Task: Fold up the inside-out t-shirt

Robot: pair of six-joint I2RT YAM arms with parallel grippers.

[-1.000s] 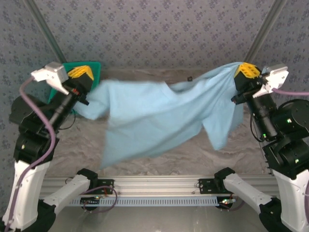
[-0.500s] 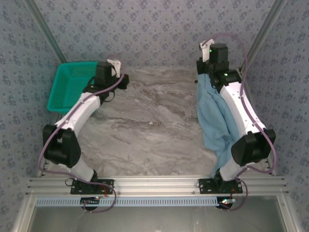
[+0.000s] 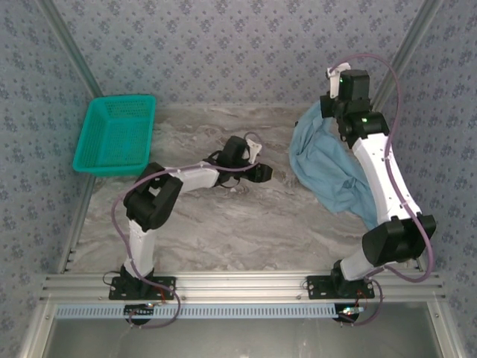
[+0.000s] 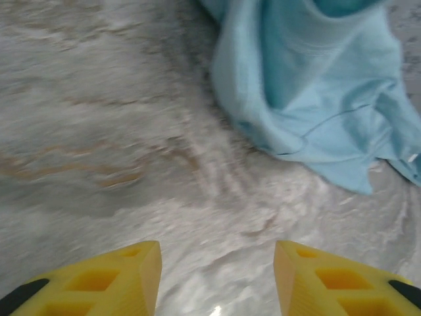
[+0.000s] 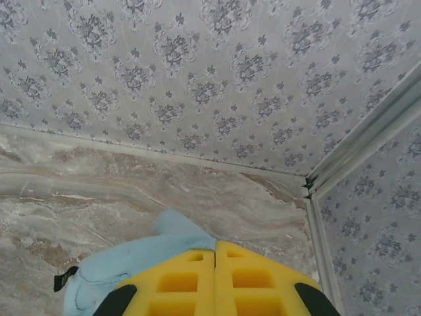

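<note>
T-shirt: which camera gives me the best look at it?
Top external: the whole bunched t-shirt lies at the table's right, partly under the right arm. Left wrist shows one crumpled edge; right wrist, a bit beside the shut right gripper.

Basket point(image 3: 115, 134) far left on table point(image 3: 223, 224); shirt point(image 3: 328, 168) heaped far right (partly under right arm point(image 3: 376, 171)); left gripper point(image 3: 262, 173) between, nearer shirt.
</note>
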